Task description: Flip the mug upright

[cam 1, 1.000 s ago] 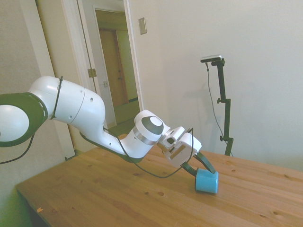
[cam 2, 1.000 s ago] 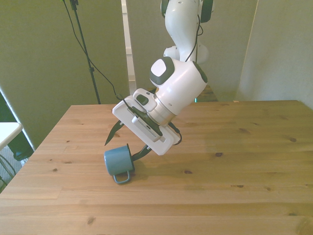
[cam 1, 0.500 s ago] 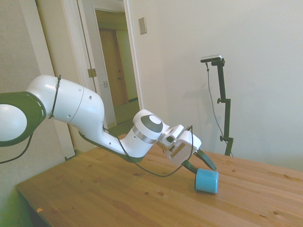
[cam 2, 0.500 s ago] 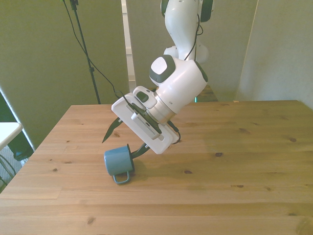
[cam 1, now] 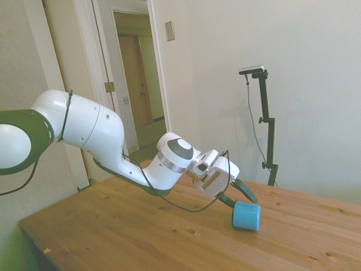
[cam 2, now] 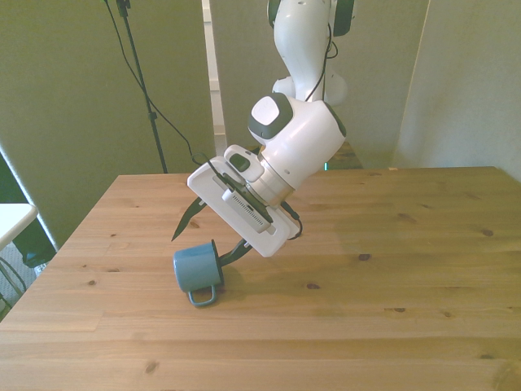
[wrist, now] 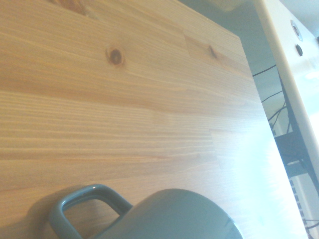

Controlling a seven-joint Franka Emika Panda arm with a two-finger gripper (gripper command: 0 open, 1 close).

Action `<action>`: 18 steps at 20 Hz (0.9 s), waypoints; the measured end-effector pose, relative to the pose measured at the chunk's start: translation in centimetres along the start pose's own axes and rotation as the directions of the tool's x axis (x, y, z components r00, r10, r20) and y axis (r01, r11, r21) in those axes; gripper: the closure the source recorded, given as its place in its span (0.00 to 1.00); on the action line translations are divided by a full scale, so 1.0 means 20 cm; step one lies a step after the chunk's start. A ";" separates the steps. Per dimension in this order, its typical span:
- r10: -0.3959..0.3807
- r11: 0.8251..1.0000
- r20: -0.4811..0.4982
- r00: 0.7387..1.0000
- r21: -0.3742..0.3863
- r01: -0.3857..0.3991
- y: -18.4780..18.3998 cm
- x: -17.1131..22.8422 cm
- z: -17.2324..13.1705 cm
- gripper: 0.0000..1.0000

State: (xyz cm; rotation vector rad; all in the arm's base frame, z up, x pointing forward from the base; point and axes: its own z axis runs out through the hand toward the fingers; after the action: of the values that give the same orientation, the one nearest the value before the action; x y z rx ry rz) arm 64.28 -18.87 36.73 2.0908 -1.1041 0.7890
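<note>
The light-blue mug [cam 2: 194, 267] lies on its side on the wooden table [cam 2: 391, 269], its handle [cam 2: 205, 295] resting on the wood toward the camera. In the side view the mug [cam 1: 246, 216] sits right below the hand. My gripper [cam 2: 208, 238] is open and tilted down over the mug's mouth end. One dark finger [cam 2: 186, 221] hangs in the air above the mug, and the other finger [cam 2: 232, 254] reaches down close beside its rim. Nothing is held. The wrist view shows the mug's body [wrist: 179, 214] and its handle [wrist: 84, 205] from close by.
The table's edge [cam 2: 73, 236] runs along the front view's left, not far from the mug. Bare wood spreads to the front view's right [cam 2: 423, 244] and in front of the mug.
The hand has hardly moved, its fingers still apart. The mug lies where it was.
</note>
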 end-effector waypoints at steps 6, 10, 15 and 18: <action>-0.007 1.000 -0.001 1.000 0.004 0.007 -0.01 -0.01 0.01 1.00; -0.011 1.000 -0.015 1.000 0.010 0.011 -0.02 -0.01 0.00 1.00; -0.018 1.000 -0.019 1.000 0.008 0.019 -0.02 -0.03 0.02 1.00; -0.020 1.000 -0.016 1.000 0.003 0.020 -0.02 -0.04 0.04 1.00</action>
State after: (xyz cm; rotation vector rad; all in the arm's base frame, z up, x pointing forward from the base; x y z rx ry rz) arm 64.39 -18.88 35.52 2.0914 -1.0728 0.7974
